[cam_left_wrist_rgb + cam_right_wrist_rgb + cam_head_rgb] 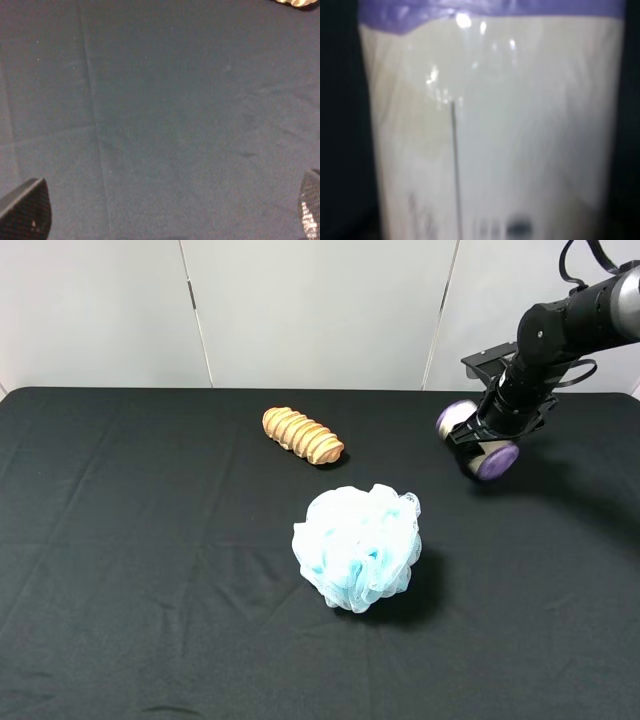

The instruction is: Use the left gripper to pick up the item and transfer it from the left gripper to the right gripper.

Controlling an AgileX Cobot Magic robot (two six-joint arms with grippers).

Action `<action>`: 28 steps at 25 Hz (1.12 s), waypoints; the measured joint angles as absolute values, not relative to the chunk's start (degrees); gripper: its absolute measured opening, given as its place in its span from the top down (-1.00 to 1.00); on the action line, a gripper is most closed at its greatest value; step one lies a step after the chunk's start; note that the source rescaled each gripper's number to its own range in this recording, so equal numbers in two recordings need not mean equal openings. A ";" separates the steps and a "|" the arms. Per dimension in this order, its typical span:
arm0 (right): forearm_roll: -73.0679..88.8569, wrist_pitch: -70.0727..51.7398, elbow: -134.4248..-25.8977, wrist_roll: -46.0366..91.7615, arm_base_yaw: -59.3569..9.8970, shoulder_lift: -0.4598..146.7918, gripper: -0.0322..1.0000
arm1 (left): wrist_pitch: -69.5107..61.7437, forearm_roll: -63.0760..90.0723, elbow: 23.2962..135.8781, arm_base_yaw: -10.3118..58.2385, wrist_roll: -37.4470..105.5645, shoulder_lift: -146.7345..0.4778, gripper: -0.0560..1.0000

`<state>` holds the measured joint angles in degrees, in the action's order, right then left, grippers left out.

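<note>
- While the right gripper (478,440) is clamped on the item (497,461), its purple ends poke out both sides.
- left gripper (169,210): jaws wide apart over the black cloth (160,100).

The high view is bright and sharp, the left wrist view dim, the item (490,125) blurred with glare.

1. Lab-style robot bench: table (110,540) draped in creased black cloth.
2. Plain white wall panels (320,310) along the tabletop's far edge.
3. Black robot arm (588,312) above its far right corner.
</note>
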<state>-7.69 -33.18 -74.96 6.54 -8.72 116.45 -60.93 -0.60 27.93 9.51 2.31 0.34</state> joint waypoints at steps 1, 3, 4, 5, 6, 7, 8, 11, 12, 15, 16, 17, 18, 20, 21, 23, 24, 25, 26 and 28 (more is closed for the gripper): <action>-7.73 -33.11 -75.02 6.54 -8.72 116.45 -0.44 | -60.93 -0.60 27.93 9.51 2.31 0.34 -0.94; -7.73 -32.96 -75.08 6.65 -8.72 116.45 -0.81 | -60.93 -0.60 27.93 9.51 2.31 0.34 -0.94; -7.73 -32.90 -75.08 6.65 -8.72 116.45 -0.89 | -60.93 -0.60 27.93 9.51 2.31 0.34 -0.94; -7.73 -32.90 -75.08 6.72 -8.72 116.45 -0.93 | -60.93 -0.60 27.93 9.51 2.31 0.34 -0.94; -7.73 -32.78 -75.08 6.76 -8.72 116.45 -0.96 | -60.93 -0.60 27.93 9.51 2.31 0.34 -0.94; -7.73 -32.72 -75.08 6.76 -8.72 116.45 -0.99 | -60.93 -0.60 27.93 9.51 2.31 0.34 -0.94; -7.73 -32.72 -75.08 6.78 -8.72 116.45 -0.99 | -60.93 -0.60 27.93 9.51 2.31 0.34 -0.94; -7.73 -32.64 -75.08 6.78 -8.72 116.45 -0.99 | -60.93 -0.60 27.93 9.51 2.31 0.34 -0.94; -7.73 -32.65 -75.08 6.78 -8.72 116.45 -0.99 | -60.93 -0.60 27.93 9.51 2.31 0.34 -0.94; -7.73 -32.70 -75.08 6.78 -8.72 116.45 -0.99 | -60.93 -0.60 27.93 9.51 2.31 0.34 -0.94; -7.73 -32.85 -75.08 6.78 -8.72 116.27 -0.99 | -60.93 -0.60 27.93 9.51 2.31 0.34 -0.94; -7.73 -33.19 -75.08 6.83 -8.72 116.04 -0.99 | -60.93 -0.60 27.93 9.51 2.31 0.34 -0.94; -7.73 -33.70 -75.13 6.92 -8.72 115.73 -0.99 | -60.93 -0.60 27.93 9.51 2.31 0.34 -0.94; -7.73 -35.35 -75.85 7.10 -8.68 115.02 -0.99 | -60.93 -0.60 27.93 9.51 2.31 0.34 -0.94; -7.73 -36.58 -76.52 7.21 -8.68 114.69 -0.99 | -60.93 -0.60 27.93 9.51 2.31 0.34 -0.94; -7.68 -39.79 -78.12 7.33 -8.66 113.72 -0.99 | -60.93 -0.60 27.93 9.51 2.31 0.34 -0.94; -7.63 -41.30 -78.82 7.38 -8.66 113.34 -0.99 | -60.93 -0.60 27.93 9.51 2.31 0.34 -0.94; -7.55 -43.41 -79.70 7.44 -8.66 112.68 -0.99 | -60.93 -0.60 27.93 9.51 2.31 0.34 -0.94; -7.55 -44.87 -80.27 7.44 -8.66 112.15 -0.99 | -60.93 -0.60 27.93 9.51 2.31 0.34 -0.94; -7.50 -47.57 -81.09 7.44 -8.66 110.65 -0.99 | -60.93 -0.60 27.93 9.51 2.31 0.34 -0.94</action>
<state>-7.50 -47.57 -81.09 7.44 -8.66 110.65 -60.93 -0.60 27.93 9.51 2.31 0.34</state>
